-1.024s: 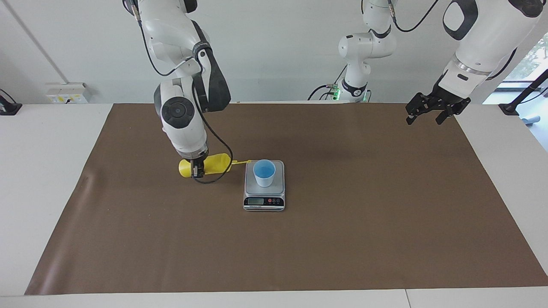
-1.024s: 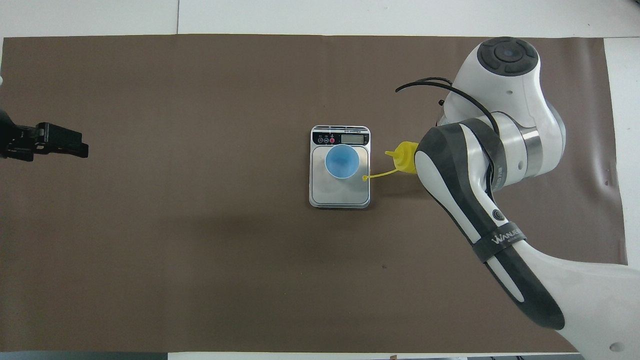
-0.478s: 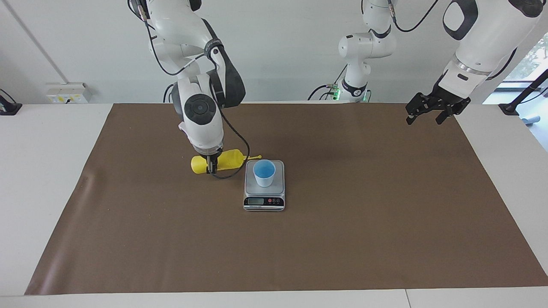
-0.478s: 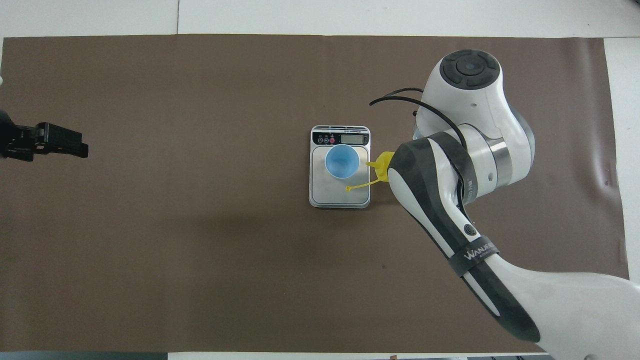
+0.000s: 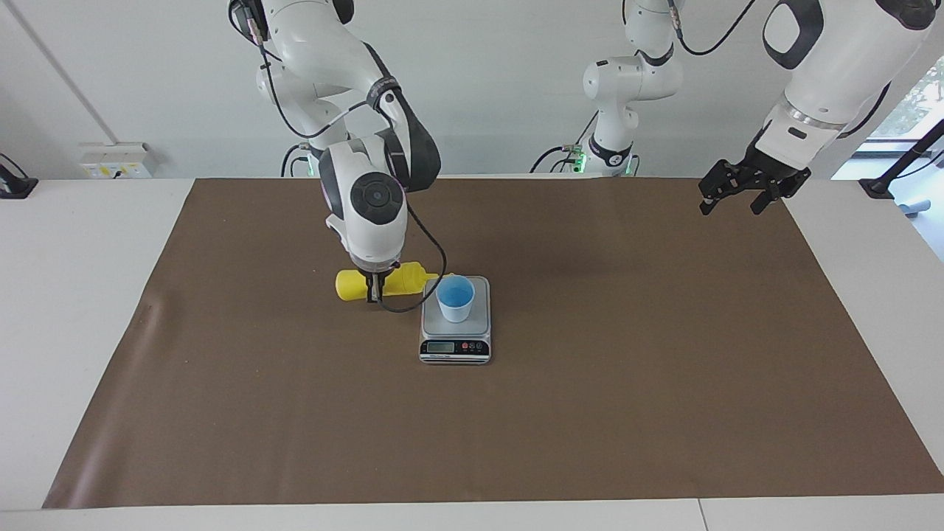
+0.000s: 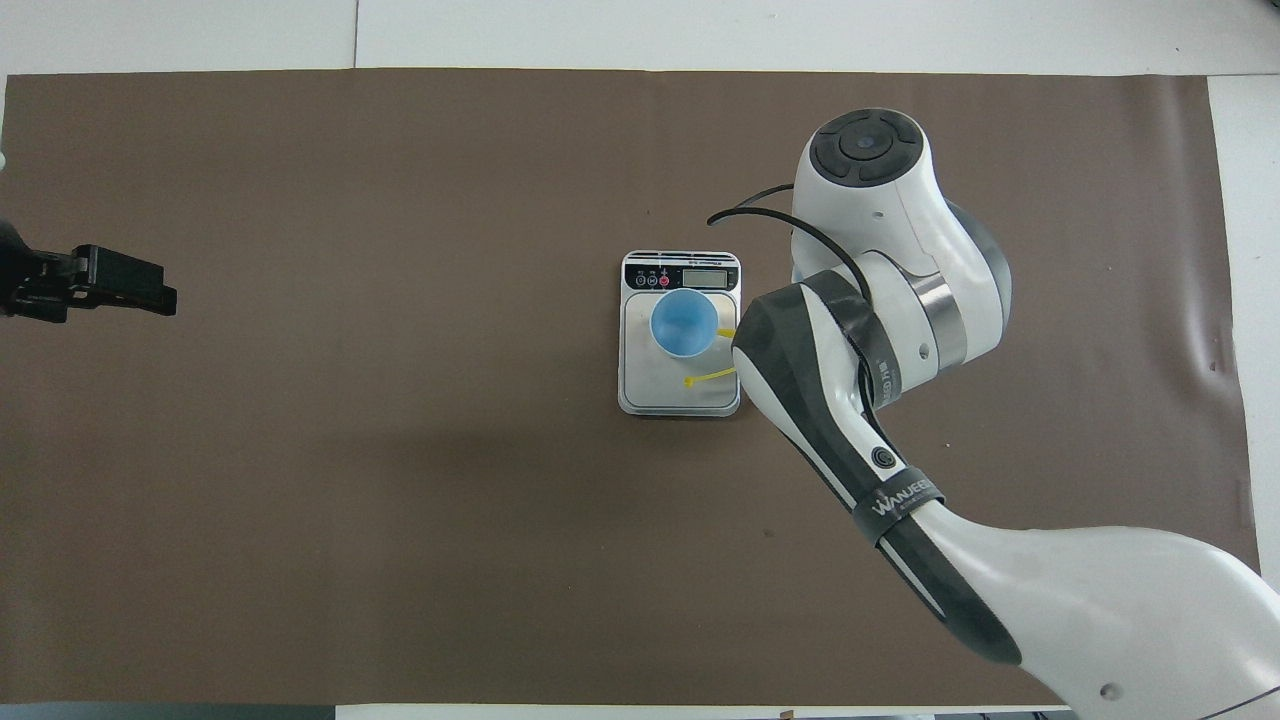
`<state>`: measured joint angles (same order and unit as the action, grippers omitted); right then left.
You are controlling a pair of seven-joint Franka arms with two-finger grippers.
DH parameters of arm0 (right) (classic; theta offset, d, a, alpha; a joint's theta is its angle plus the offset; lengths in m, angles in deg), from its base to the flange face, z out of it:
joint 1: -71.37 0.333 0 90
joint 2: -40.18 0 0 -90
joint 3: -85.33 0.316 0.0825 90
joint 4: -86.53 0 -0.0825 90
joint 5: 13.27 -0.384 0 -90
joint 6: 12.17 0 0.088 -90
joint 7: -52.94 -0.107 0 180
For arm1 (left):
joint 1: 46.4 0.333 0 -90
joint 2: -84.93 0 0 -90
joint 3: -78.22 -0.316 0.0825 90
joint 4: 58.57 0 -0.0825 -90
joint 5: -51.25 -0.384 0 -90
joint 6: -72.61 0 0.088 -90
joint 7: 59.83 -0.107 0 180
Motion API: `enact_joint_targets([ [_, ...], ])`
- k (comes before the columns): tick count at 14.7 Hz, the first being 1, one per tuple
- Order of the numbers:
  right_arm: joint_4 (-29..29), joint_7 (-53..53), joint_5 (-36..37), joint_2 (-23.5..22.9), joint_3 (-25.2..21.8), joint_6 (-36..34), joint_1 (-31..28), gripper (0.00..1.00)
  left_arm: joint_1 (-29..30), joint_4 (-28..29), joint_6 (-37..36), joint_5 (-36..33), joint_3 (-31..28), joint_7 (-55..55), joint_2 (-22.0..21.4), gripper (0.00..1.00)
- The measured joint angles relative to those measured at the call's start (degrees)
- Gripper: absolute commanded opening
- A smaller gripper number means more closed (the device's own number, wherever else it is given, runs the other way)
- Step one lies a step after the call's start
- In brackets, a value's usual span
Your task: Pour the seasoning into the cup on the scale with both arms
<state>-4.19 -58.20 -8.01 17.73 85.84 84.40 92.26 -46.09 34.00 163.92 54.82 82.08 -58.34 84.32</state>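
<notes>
Facing view: one scale [image 5: 455, 321] carries one cup [image 5: 454, 297]. One seasoning [image 5: 383, 283] bottle lies sideways, clamped in the right gripper [image 5: 372, 289], nozzle at the cup's rim. The left gripper [image 5: 740, 193] waits with fingers spread, holding nothing, well apart from the scale.

Overhead view: one yellow cap [image 6: 690, 381] on its tether hangs over the scale's platform; the right arm [image 6: 870, 400] reads "WANJEE" (rest of the word hidden).

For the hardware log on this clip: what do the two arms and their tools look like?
Both are white jointed arms with black joint bands. The right arm has a round black end cap, a loose black cable and a black band lettered in white. Its tool, the right gripper, is black. The left gripper is black and two-fingered, below a silver wrist ring.
</notes>
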Motion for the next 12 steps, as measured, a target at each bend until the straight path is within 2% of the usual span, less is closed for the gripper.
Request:
enact_joint_targets([
  [4,4.59,-0.5,1.23,-2.6,0.0,-3.29,0.57,0.0,0.0,0.0,0.0,0.0,0.0,0.0,0.0,1.0],
  [12,5.85,-1.56,7.12,-4.36,0.02,-8.49,4.63,0.0,0.0,0.0,0.0,0.0,0.0,0.0,0.0,1.0],
])
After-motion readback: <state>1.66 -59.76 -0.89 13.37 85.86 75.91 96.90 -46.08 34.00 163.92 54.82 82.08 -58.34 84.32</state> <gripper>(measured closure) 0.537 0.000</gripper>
